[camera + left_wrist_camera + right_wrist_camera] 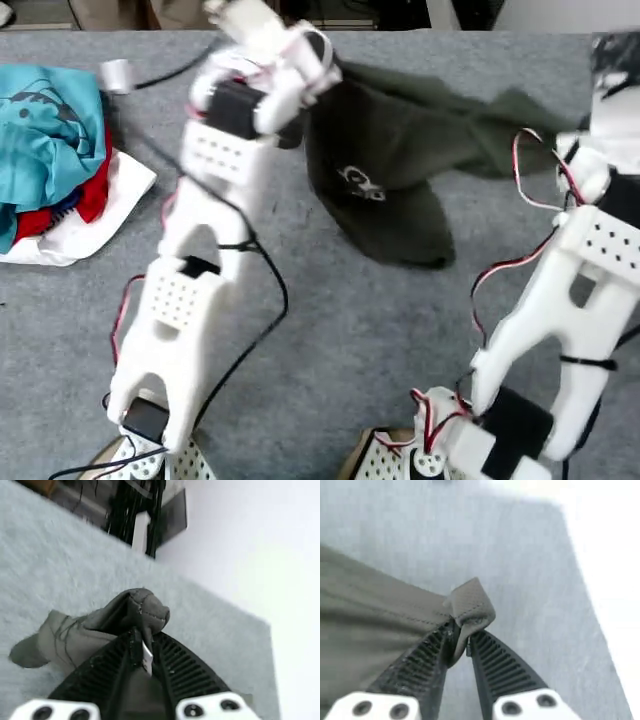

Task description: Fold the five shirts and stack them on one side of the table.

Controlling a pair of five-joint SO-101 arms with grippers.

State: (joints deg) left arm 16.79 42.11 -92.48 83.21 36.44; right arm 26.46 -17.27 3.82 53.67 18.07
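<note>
Black ribbed fingers (107, 672) of the left gripper (142, 642) are pressed together on a bunched fold of the dark olive shirt (85, 632), above the grey table (60, 555). In the same way, the right gripper (461, 636) pinches a stitched corner of this shirt, its fingers (497, 667) nearly closed on the cloth. In the high view, the shirt spreads between the two arms, from 12 to 2 o'clock of the table. At 9 o'clock lies a pile of shirts (50, 160), teal over red over white, well apart from the olive one.
</note>
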